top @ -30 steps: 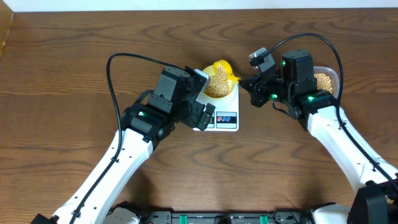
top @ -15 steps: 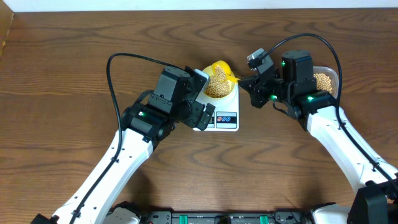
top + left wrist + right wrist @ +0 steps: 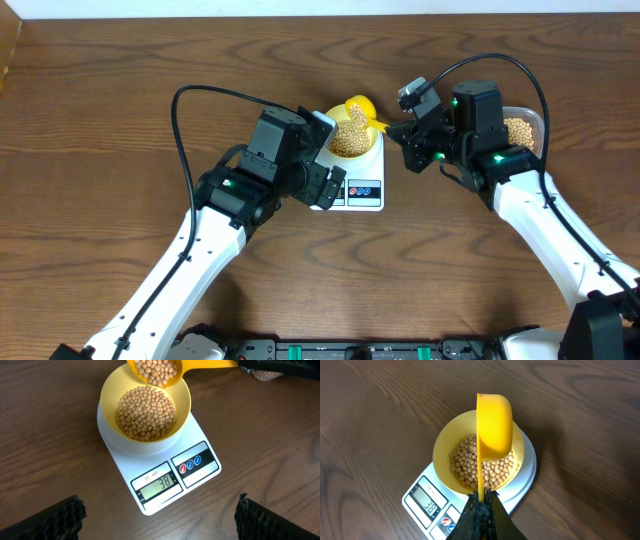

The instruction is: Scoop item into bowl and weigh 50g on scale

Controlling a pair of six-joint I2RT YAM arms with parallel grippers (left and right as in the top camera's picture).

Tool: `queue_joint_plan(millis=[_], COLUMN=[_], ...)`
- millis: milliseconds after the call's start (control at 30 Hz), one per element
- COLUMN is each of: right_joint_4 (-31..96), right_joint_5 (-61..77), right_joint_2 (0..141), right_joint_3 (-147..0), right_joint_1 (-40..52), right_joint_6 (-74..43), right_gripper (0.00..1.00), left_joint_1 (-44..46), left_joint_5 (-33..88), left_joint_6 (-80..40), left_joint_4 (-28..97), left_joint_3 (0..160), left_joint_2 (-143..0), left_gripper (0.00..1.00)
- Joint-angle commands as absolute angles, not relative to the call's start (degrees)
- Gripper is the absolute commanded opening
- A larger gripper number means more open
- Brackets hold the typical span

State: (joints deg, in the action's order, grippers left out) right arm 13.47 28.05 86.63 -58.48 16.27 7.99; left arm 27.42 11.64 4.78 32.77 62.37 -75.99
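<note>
The pale-yellow bowl [image 3: 106, 397] stands on the white scale [image 3: 202, 476], holding many tan beans [image 3: 146, 412]. The display [image 3: 159, 482] reads 38. My right gripper [image 3: 480, 501] is shut on the handle of a yellow scoop [image 3: 495, 422], which is tipped on its side over the bowl's far rim. In the left wrist view the scoop [image 3: 156, 371] still holds beans. My left gripper [image 3: 160, 525] is open and empty, held high at the scale's left edge. In the overhead view the bowl [image 3: 338, 118], scale [image 3: 368, 198], right gripper [image 3: 398, 130] and left gripper [image 3: 325, 185] show.
A clear plastic tub [image 3: 537, 117] with more beans [image 3: 518, 130] sits behind my right arm at the right. Brown wooden table [image 3: 100, 120] lies all round. The left arm's black cable [image 3: 180, 110] arcs over the table left of the scale.
The scoop has shifted slightly over the bowl. Both arms have hardly moved.
</note>
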Motion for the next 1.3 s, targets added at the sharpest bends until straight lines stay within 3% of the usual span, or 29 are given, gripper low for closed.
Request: queue_joint_plan(millis=[0,400,1267], right_joint_4=[13.3,14.0,13.5], right_joint_5=[31.7,26.4,30.5], right_joint_2=[86.9,86.9,86.9], right_joint_3=[-59.0,-59.0,-59.0], right_joint_1=[16.7,17.5,17.5], right_joint_6=[7.3,9.3,4.8], right_gripper=[0.01,0.01,0.01], left_joint_1=[27.2,27.2,27.2], left_joint_5=[10.9,10.9,10.9], left_joint_6=[5.3,5.3,5.4], left_joint_4=[32.7,32.7,32.7], left_joint_3=[62.6,62.6,62.6], left_joint_2=[-75.9,-75.9,-75.9], left_gripper=[0.98,0.98,0.98])
